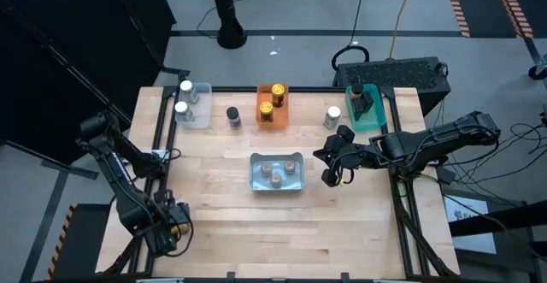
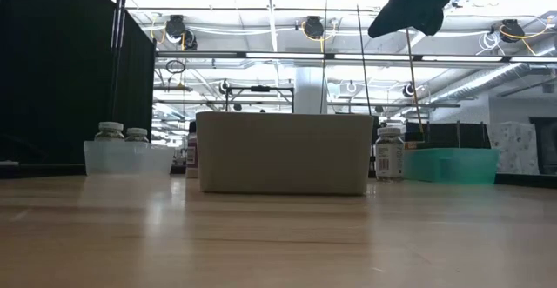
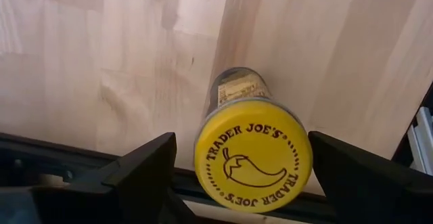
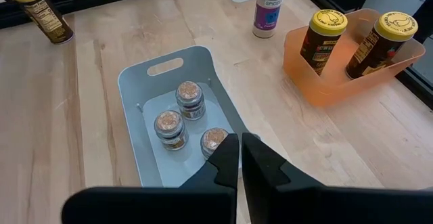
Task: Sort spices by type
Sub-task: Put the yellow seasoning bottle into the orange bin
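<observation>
A yellow-lidded spice jar (image 3: 237,88) stands upright on the table's near left corner. My left gripper (image 1: 175,221) points down over it, open, with one finger on each side of the lid (image 3: 252,155) and a gap at both. My right gripper (image 4: 240,158) hangs shut just to the right of the far right corner of the grey bin (image 1: 256,180), touching nothing. In that bin stand three brown-lidded jars (image 4: 181,119). Loose on the table at the back are a black-lidded jar (image 1: 232,116) and a white-lidded jar (image 1: 332,117).
Along the far edge stand a clear bin (image 1: 201,116) with two white-lidded jars, an orange bin (image 1: 261,103) with two yellow-lidded jars, and a teal bin (image 1: 376,120) with a dark jar. Black rails (image 1: 158,159) run along the table's sides. The near half of the table is bare wood.
</observation>
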`<state>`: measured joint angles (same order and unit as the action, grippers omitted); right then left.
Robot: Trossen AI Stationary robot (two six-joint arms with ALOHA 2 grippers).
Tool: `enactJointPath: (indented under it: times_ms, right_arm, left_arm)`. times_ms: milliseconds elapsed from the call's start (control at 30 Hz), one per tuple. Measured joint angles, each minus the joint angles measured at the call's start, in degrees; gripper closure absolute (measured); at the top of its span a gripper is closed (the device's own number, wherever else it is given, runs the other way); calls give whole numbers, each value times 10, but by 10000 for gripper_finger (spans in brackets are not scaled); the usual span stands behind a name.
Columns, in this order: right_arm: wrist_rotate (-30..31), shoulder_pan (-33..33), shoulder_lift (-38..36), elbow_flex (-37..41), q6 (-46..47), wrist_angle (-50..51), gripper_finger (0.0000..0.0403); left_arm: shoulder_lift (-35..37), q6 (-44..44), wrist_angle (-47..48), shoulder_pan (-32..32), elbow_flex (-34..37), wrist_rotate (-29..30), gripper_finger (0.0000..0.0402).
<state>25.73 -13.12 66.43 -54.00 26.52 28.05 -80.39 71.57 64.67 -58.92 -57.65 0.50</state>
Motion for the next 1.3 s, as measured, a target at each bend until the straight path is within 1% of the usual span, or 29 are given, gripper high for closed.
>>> enactJointPath:
  times_ms: [167, 533, 633, 700, 767, 867, 933, 1000, 1067, 1167, 1300]
  right_arm:
    - [0, 0, 0, 0, 0, 0, 403]
    - [0, 0, 0, 0, 0, 0, 403]
    - [0, 0, 0, 0, 0, 0, 403]
    - [0, 0, 0, 0, 0, 0, 403]
    - [0, 0, 0, 0, 0, 0, 403]
    - [0, 0, 0, 0, 0, 0, 403]
    - [0, 0, 0, 0, -2, 0, 403]
    - [0, 0, 0, 0, -2, 0, 403]
    - [0, 0, 0, 0, -2, 0, 403]
    - [-2, 0, 0, 0, -2, 6, 403]
    - [-5, -1, 0, 0, 6, 44, 403]
  left_arm:
    - [-8, -2, -20, 0, 0, -5, 75]
    - [-10, -3, -28, 0, 0, -6, 155]
    - [-10, -4, -28, 0, 0, -8, 160]
    - [-10, -1, -26, 2, 0, -17, 160]
    - [-10, 18, -23, 11, 0, -40, 160]
    - [-10, 47, -18, 38, -6, -84, 160]
    - [-10, 42, -26, 62, -22, -94, 160]
    - [-10, 20, -27, 89, -41, -94, 160]
    - [-10, -24, -23, 116, -64, -84, 160]
    - [-10, -111, -19, 161, -103, -56, 160]
    - [-10, -227, 27, 235, -164, -18, 160]
